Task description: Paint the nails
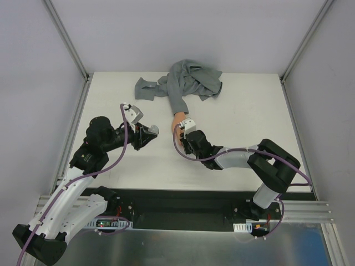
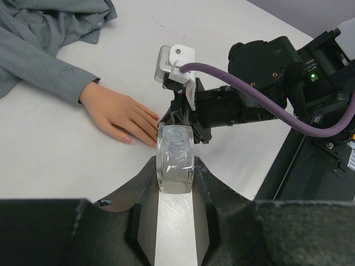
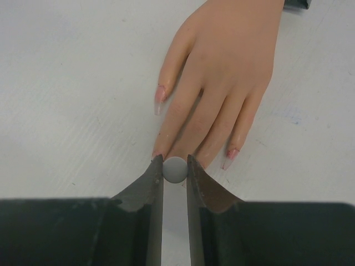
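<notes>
1. White desk fills the space between pale grey walls; the two arms are bolted at its near edge.
2. The mannequin hand lies palm down near the middle of the desk. Its grey sleeve runs back into a crumpled grey garment at the far edge.
3. The long axis of the mannequin hand runs from far to near. The wrist is at the far end and the fingers point toward the arm bases.
4. The nails are long and pinkish and sit at the near tips of the slightly spread fingers. One shows on the left outer finger and another on the right outer finger.
5. The right gripper hangs directly over the tips of the two middle fingers, which its fingertips partly hide. It faces along the hand's axis.
6. Its jaws stand narrow, clamped on a small grey round piece seen end-on.
7. The left gripper is off to the left of the mannequin hand, apart from it and aimed toward the fingertips.
8. It is closed tight on an uncapped clear glass bottle, gripping the bottle's two sides.
</notes>
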### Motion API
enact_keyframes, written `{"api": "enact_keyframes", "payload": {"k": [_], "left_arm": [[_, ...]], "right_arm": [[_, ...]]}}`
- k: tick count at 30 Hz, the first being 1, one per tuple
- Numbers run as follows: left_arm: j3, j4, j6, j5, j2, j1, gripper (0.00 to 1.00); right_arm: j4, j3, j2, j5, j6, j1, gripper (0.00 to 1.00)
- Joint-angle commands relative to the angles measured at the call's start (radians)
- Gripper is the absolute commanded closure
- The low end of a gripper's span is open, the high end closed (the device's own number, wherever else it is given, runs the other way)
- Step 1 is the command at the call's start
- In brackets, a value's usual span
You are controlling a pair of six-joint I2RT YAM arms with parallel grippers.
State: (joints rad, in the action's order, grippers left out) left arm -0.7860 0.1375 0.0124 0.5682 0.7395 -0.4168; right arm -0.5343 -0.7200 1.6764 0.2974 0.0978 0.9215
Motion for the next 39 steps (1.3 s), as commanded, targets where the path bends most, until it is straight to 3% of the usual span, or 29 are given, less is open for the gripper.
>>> {"api": "enact_keyframes", "payload": {"k": [1, 39], "left_arm": [[0.004, -0.056, 0.014, 0.022, -0.008, 0.012, 1.0], [0.007, -0.059, 0.014, 0.024, -0.011, 0.015, 1.0]], "right_arm": [[-0.033, -0.041, -0.006, -0.004, 0.011, -0.003, 1.0], [-0.024, 0.002, -0.033, -0.017, -0.007, 0.0, 1.0]]}}
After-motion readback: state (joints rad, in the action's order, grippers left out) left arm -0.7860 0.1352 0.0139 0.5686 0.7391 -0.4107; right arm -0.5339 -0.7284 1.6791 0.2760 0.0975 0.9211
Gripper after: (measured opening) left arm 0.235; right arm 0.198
